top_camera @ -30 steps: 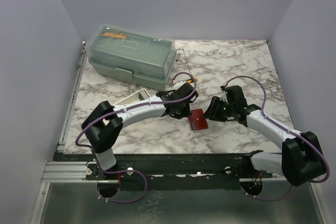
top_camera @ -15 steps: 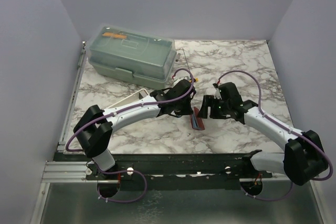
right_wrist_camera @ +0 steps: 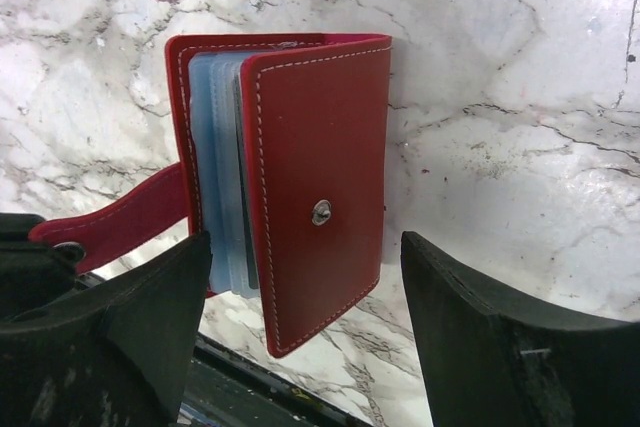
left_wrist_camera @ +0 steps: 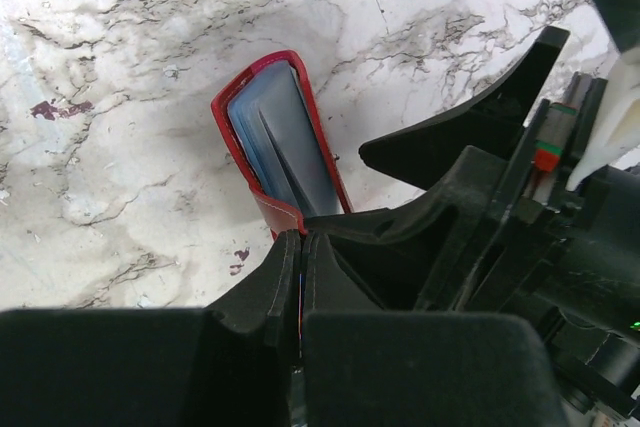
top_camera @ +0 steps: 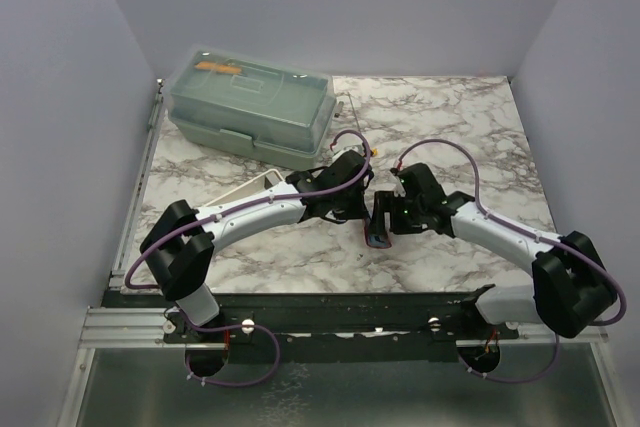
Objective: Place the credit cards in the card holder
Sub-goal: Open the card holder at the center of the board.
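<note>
Red card holder [right_wrist_camera: 315,207] held on edge over the marble counter [top_camera: 450,137], a gripper on each side.
Left of the card holder, the left gripper [left_wrist_camera: 300,247] pinches its strap [right_wrist_camera: 130,217], jaws together; right of it, the right gripper [top_camera: 383,215] stands spread around the covers. Blue-grey plastic sleeves [left_wrist_camera: 290,147] sit inside. Well behind the card holder stands a green toolbox [top_camera: 250,107].

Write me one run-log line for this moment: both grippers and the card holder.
left gripper: shut on card holder | right gripper: open, straddling it | card holder: on edge, partly folded
</note>
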